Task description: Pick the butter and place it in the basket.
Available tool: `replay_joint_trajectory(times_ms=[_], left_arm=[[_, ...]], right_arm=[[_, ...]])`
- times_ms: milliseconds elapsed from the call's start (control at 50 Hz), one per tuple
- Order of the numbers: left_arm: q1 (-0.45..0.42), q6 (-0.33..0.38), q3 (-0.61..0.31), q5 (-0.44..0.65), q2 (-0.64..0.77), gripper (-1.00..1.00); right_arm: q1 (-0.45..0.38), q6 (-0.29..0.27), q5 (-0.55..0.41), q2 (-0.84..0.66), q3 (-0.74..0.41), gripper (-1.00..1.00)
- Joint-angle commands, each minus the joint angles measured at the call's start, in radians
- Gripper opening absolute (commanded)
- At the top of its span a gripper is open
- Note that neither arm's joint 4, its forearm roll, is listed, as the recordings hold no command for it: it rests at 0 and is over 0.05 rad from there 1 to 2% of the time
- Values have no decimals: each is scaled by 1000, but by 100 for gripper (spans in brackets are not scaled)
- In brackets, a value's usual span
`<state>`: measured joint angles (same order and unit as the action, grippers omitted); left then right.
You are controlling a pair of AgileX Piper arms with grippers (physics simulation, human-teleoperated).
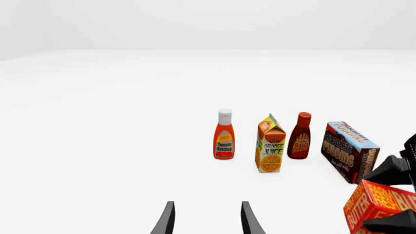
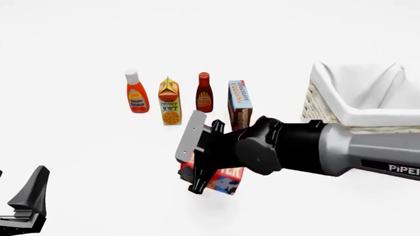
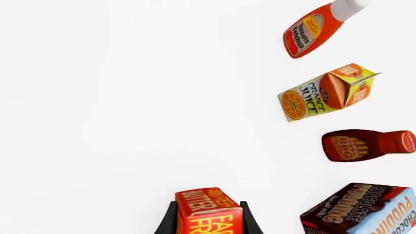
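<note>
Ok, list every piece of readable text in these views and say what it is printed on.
"Tomato Ketchup": ketchup bottle.
"ORANGE JUICE": juice carton.
"BBQ": dark sauce bottle; its smaller print is too blurred to read.
"CHOCOLATE PUDDING": pudding box; the line beneath is unreadable.
"BUTTER", with "FARM FRESH" cut off: butter, between the right gripper fingers.
"PIPER", cut by the frame edge: right arm.

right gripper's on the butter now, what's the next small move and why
Probably lift straight up first. The right gripper has its fingers on both sides of the butter, which sits low by the table. The basket stands off to the right with a tall rim, so the box likely needs height before swinging across. The left gripper is open and idle.
</note>
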<state>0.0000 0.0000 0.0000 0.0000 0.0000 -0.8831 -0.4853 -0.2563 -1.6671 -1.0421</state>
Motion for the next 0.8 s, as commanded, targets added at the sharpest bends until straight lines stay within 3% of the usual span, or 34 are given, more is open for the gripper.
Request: replay_joint_trajectory(times_ms=[20, 400, 800], left_arm=[[0, 0, 0, 0, 0, 100], [0, 0, 0, 0, 0, 100], [0, 0, 0, 0, 0, 100]], right_arm=[[-30, 44, 9, 168, 5, -100], [-94, 110, 4, 386, 36, -100], [-173, 228, 73, 566, 46, -100]])
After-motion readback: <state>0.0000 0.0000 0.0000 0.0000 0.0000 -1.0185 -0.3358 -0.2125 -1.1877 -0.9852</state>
